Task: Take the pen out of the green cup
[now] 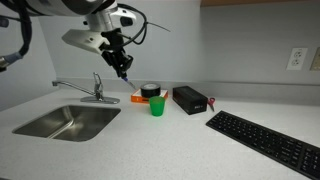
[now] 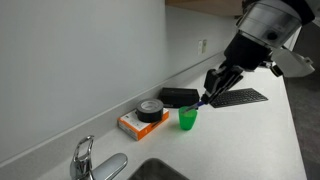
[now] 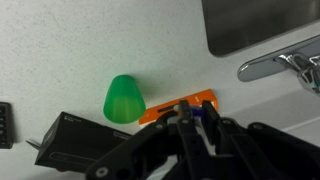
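Observation:
The green cup (image 1: pixel 157 105) stands upright on the white counter; it shows in both exterior views (image 2: pixel 187 118) and in the wrist view (image 3: pixel 122 98). My gripper (image 1: pixel 122 68) (image 2: pixel 213 86) hangs above and a little to one side of the cup. It is shut on the thin blue pen (image 3: pixel 197 113), which sticks out below the fingers (image 1: pixel 128 79) (image 2: pixel 203 101). The pen is clear of the cup's rim. The inside of the cup is hidden from view.
An orange-and-black object (image 1: pixel 143 95) (image 2: pixel 145 120) lies right behind the cup, with a black box (image 1: pixel 190 99) (image 2: pixel 180 96) beside it. A black keyboard (image 1: pixel 265 140) lies further along. A sink (image 1: pixel 65 122) and faucet (image 1: pixel 96 88) are at the other end.

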